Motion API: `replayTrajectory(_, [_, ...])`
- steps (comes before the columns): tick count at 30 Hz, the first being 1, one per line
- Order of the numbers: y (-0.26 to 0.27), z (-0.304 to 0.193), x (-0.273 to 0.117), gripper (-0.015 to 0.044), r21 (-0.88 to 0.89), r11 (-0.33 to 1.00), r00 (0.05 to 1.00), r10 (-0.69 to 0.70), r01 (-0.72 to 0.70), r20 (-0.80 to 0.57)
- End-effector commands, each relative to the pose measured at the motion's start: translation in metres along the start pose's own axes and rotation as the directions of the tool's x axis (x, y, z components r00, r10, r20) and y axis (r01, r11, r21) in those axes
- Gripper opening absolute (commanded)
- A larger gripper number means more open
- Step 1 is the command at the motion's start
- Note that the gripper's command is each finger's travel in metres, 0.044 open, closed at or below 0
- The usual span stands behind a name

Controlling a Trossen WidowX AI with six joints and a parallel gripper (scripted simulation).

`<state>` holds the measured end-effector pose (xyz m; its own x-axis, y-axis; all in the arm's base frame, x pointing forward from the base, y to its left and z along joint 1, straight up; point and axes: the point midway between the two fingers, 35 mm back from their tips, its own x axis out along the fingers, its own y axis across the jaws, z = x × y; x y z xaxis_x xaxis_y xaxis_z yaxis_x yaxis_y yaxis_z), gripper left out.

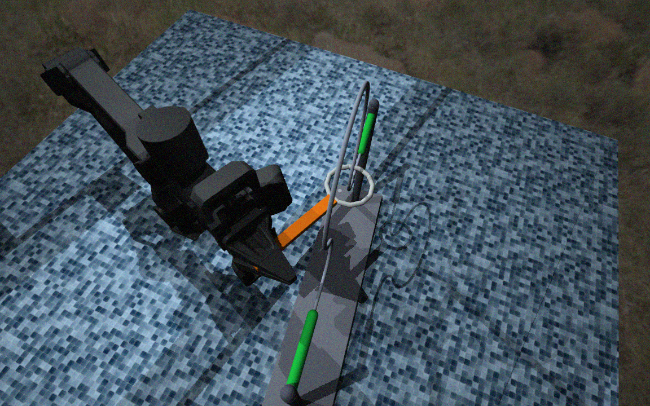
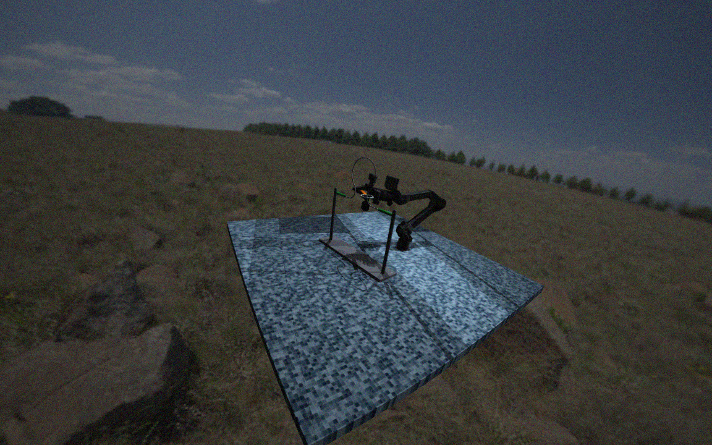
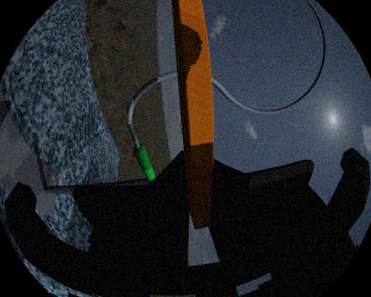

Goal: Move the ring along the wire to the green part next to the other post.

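Observation:
My gripper (image 1: 272,265) (image 2: 364,193) (image 3: 188,155) is shut on the lower end of the orange handle (image 1: 306,218) (image 3: 195,82). The handle slants up to the white ring (image 1: 371,187). The ring sits level around the thin grey wire (image 1: 346,132) (image 3: 268,110), below the tall loop and above the small hook at mid-span. The wire passes near the ring's left side; I cannot tell whether they touch. One green part (image 1: 366,132) is by the far post (image 1: 373,105). The other green part (image 1: 302,347) (image 3: 144,161) is by the near post (image 1: 288,393). The wrist view does not show the ring.
The two posts stand on a grey base plate (image 1: 350,303) (image 2: 347,251) on a blue mosaic platform (image 1: 493,226) (image 2: 347,343). My arm reaches in from the left. Grass and rocks surround the platform.

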<state>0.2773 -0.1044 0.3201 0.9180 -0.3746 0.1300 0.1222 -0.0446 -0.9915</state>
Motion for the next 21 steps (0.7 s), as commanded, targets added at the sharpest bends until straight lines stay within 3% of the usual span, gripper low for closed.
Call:
replayTrajectory(1, [0.016,0.000,-0.004,-0.0150,0.101,0.994,0.999,0.050,-0.048,-0.015])
replayTrajectory(21, [0.086,0.024,-0.026,-0.0150,0.511,0.818,0.953,0.301,-0.264,0.010])
